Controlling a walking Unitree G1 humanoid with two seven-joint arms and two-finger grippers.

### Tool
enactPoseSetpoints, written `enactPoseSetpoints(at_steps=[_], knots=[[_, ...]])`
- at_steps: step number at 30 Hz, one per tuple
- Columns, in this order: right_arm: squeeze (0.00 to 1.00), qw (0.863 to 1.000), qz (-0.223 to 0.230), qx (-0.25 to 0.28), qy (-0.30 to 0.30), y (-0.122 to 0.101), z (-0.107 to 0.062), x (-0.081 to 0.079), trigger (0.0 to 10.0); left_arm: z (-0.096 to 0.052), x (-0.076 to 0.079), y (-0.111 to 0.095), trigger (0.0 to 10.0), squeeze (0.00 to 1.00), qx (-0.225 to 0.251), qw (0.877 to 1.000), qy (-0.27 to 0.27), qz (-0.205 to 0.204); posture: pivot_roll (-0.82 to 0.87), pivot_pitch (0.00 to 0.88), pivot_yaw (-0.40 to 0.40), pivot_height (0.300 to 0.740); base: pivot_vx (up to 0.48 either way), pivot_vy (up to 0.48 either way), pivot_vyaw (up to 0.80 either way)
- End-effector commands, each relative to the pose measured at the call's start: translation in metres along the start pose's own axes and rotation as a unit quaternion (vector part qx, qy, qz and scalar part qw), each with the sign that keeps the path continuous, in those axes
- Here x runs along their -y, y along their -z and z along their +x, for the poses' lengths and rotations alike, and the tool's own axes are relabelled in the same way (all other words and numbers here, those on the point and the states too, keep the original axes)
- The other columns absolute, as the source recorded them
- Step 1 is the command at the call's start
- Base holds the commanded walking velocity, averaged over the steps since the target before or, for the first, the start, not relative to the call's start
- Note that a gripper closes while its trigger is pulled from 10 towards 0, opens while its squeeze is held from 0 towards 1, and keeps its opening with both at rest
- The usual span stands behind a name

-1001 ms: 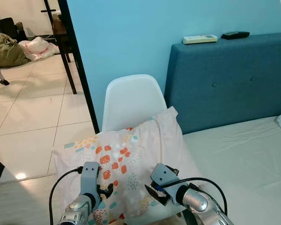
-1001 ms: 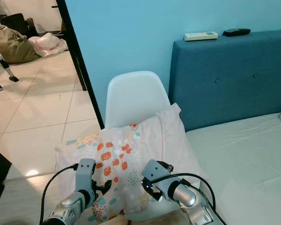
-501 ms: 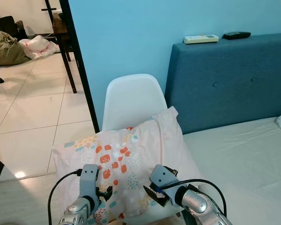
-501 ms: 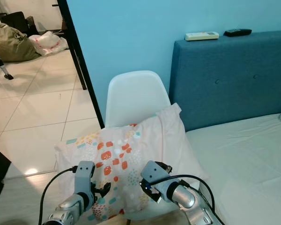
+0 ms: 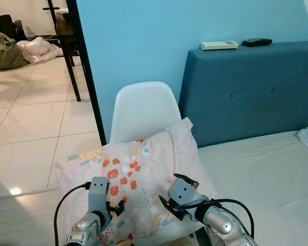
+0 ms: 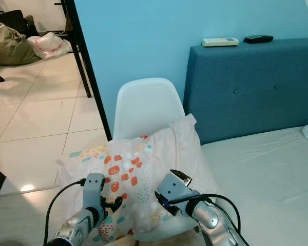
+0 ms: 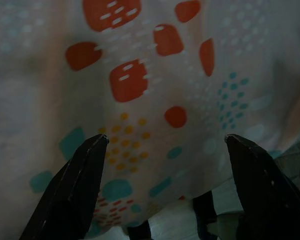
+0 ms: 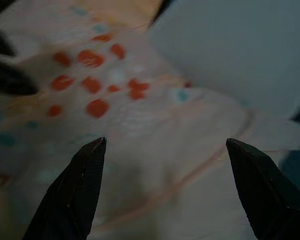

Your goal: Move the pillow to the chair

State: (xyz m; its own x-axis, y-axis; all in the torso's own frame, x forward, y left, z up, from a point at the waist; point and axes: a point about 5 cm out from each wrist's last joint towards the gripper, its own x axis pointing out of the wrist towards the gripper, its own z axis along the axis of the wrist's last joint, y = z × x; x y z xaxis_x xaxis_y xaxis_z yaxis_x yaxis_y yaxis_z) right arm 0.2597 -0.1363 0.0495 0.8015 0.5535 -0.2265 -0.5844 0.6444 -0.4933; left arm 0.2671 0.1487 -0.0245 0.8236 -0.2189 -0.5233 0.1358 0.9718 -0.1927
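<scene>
Left eye view, looking down from the robot's head: nearest the camera, two silver arms reach forward side by side. The left gripper (image 5: 114, 207) and the right gripper (image 5: 167, 205) sit at the near edge of a pillow (image 5: 138, 179) printed with orange, teal and yellow spots on a pale pink cover. Both are spread wide with nothing between the fingers. In the left wrist view the two black fingertips (image 7: 85, 170) frame the spotted fabric with a broad gap, and the right wrist view shows the same wide spread over the pale cloth, so both read as released. Whether any fingertip brushes the cover cannot be told.

The pillow lies on the seat of a white moulded chair (image 5: 143, 110), its far edge leaning against the chair's backrest. That lean probably keeps it from sliding off, since its near edge and left corner spill past the seat. Judging by this, the move looks essentially complete, with the grippers freed from the load.

To the right of the chair is a bed with a pale mattress (image 5: 267, 174). Behind it stands a blue upholstered headboard (image 5: 246, 92), with a white remote control (image 5: 219, 45) and a dark remote (image 5: 256, 41) on top. A light blue wall (image 5: 143, 41) rises behind. At far left, a doorway opens onto a tiled floor (image 5: 31, 118).
</scene>
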Motion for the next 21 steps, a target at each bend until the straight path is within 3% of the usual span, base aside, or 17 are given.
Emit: enactPoseSetpoints(at_steps=[1,4,5,6,7,8,9,10,15,16,19,21], knots=[[0.00,1.000,0.005,0.006,0.028,0.001,-0.001,0.007,10.0,0.000,0.002,0.003,10.0,0.00,-0.003,1.000,0.000,-0.009,-0.08,0.015,-0.019,0.740,0.000,0.000,0.00],[0.00,0.984,0.126,-0.002,0.122,0.013,-0.001,0.027,10.0,0.001,-0.001,-0.002,10.0,0.00,0.004,1.000,-0.012,-0.015,-0.06,0.012,-0.026,0.740,0.000,0.000,0.00],[0.00,0.984,0.126,-0.002,0.122,0.013,-0.001,0.027,10.0,0.001,-0.001,-0.002,10.0,0.00,0.004,1.000,-0.012,-0.015,-0.06,0.012,-0.026,0.740,0.000,0.000,0.00],[0.00,0.968,0.185,-0.009,0.171,0.020,-0.002,0.039,10.0,0.001,-0.003,-0.004,10.0,0.00,0.009,1.000,-0.019,-0.019,-0.06,0.012,-0.026,0.740,0.000,0.000,0.00],[0.00,0.968,0.185,-0.009,0.171,0.020,-0.002,0.039,10.0,0.001,-0.003,-0.004,10.0,0.00,0.009,1.000,-0.019,-0.019,-0.06,0.012,-0.026,0.740,0.000,0.000,0.00],[0.00,0.942,0.249,-0.023,0.224,0.030,-0.006,0.051,10.0,0.001,-0.006,-0.005,10.0,0.00,0.012,0.999,-0.024,-0.021,-0.05,0.006,-0.026,0.740,0.000,0.000,0.00],[0.00,0.878,0.380,-0.079,0.279,0.059,-0.013,0.058,10.0,-0.001,-0.013,-0.005,10.0,0.00,0.016,0.999,-0.036,-0.024,-0.03,0.001,-0.028,0.740,0.000,0.000,0.00],[0.00,0.860,0.413,-0.093,0.285,0.066,-0.014,0.055,10.0,-0.002,-0.015,-0.005,10.0,0.00,0.016,0.999,-0.040,-0.024,-0.03,0.001,-0.028,0.740,0.000,0.000,0.00],[0.00,0.842,0.447,-0.133,0.273,0.079,-0.016,0.041,10.0,-0.004,-0.022,-0.006,10.0,0.00,0.017,0.998,-0.052,-0.025,-0.02,0.021,-0.029,0.740,0.000,0.000,0.00],[0.00,0.836,0.446,-0.169,0.270,0.087,-0.018,0.032,10.0,-0.006,-0.027,-0.005,10.0,0.00,0.014,0.998,-0.061,-0.024,-0.02,0.024,-0.026,0.740,0.000,0.000,0.00],[0.00,0.846,0.425,-0.180,0.269,0.088,-0.019,0.029,10.0,-0.007,-0.031,-0.005,10.0,0.00,0.017,0.997,-0.066,-0.024,-0.02,0.041,-0.011,0.740,0.000,0.000,0.00],[0.00,0.843,0.429,-0.177,0.270,0.087,-0.018,0.028,10.0,-0.008,-0.033,-0.005,10.0,0.00,0.019,0.997,-0.068,-0.023,-0.02,0.049,-0.007,0.740,0.000,0.000,0.00]])
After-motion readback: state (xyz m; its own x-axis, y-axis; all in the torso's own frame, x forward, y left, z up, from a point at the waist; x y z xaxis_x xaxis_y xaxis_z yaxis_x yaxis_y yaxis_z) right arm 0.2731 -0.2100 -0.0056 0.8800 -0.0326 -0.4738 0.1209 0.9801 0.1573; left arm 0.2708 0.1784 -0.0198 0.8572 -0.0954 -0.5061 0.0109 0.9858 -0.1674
